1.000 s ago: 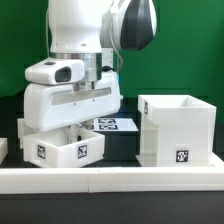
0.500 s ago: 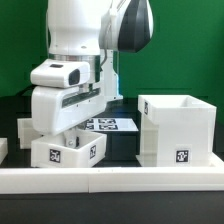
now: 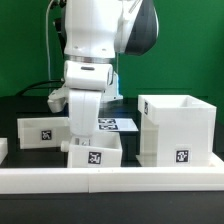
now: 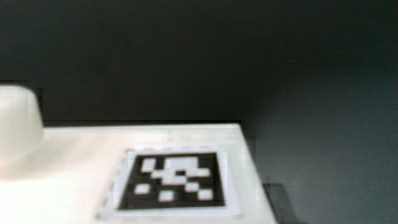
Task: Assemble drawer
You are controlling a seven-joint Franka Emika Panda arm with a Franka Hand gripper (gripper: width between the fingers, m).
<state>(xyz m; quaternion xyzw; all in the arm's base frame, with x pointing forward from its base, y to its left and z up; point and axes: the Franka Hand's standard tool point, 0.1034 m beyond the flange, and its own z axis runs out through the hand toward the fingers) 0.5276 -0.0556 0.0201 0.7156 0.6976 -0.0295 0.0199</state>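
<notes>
The tall white case (image 3: 178,128) stands on the exterior view's right, open-topped, with a tag low on its front. One small white tray (image 3: 96,156) sits before the arm, tag facing the camera. My gripper (image 3: 84,138) reaches down onto its rear wall and seems shut on it, but the tray hides the fingertips. A second tray (image 3: 42,131) rests at the exterior view's left. The wrist view shows a blurred white surface (image 4: 71,160) bearing a tag (image 4: 175,182) very close up. No fingers show there.
The marker board (image 3: 116,124) lies flat on the black table between the arm and the case. A long low white border rail (image 3: 110,181) runs along the front edge. A green wall stands behind.
The hand has turned and moved toward the exterior view's right, taking the tray with it, closer to the case. The second tray on the left is now uncovered.
</notes>
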